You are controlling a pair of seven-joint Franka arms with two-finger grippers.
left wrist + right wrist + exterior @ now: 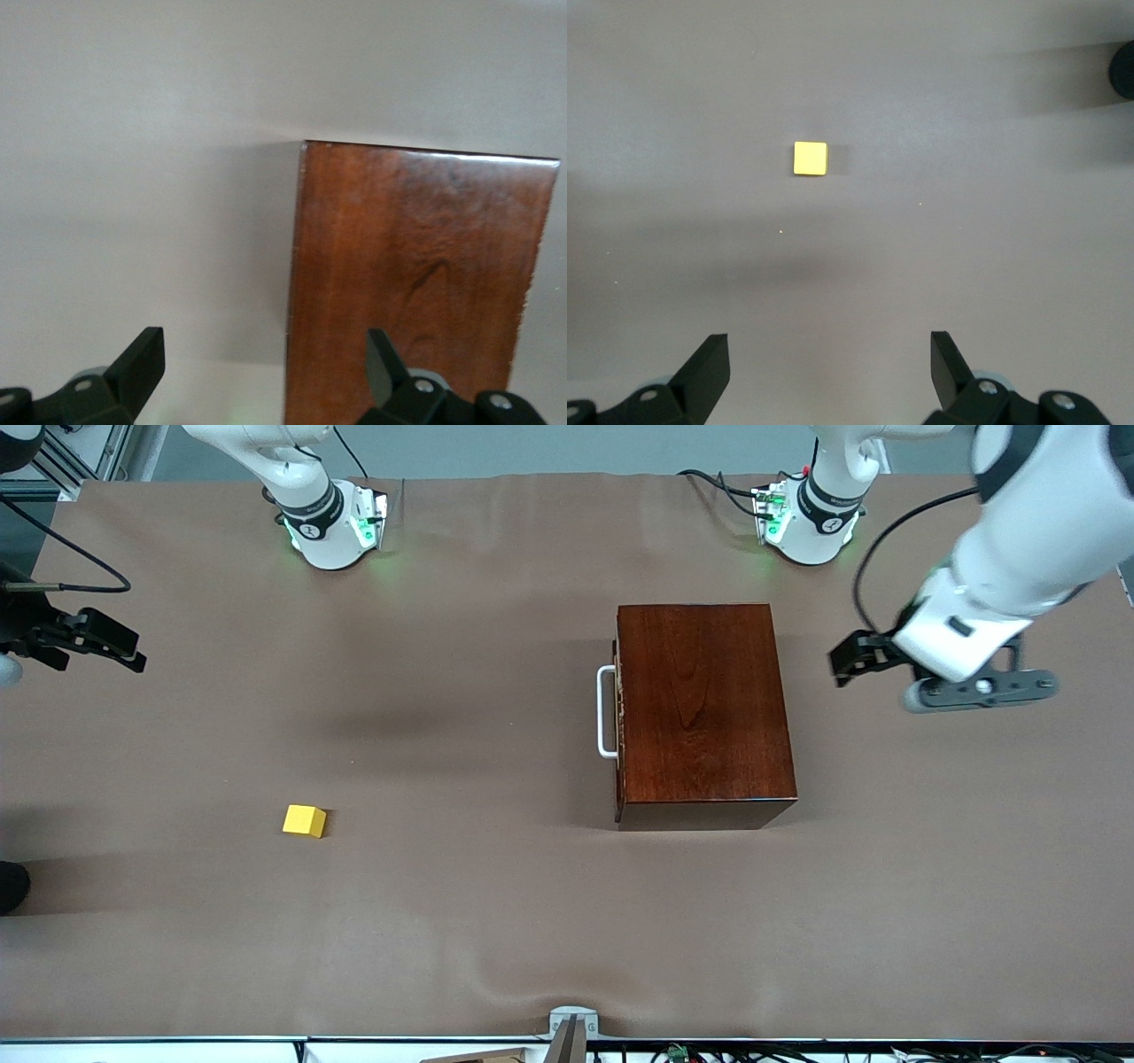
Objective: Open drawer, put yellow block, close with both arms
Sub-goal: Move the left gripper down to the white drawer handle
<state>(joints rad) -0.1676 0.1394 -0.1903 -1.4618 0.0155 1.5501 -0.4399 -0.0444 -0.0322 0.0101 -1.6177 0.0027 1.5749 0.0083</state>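
Two arms hang over the brown table [496, 921]. Its dark mahogany box [700, 708] sits toward the left arm's end, with the drawer [619, 717] closed and its white handle [606, 712] facing the right arm's end. Left pincer [852, 661]: spread, over bare table beside the box. Right pincer [106, 646]: spread, empty, at the table's edge. Yellow block [304, 820]: alone, nearer the front camera, well apart from the box.

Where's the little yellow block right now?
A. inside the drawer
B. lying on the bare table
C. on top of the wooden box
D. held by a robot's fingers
B: the yellow block lies alone on the table, apart from the shut drawer.
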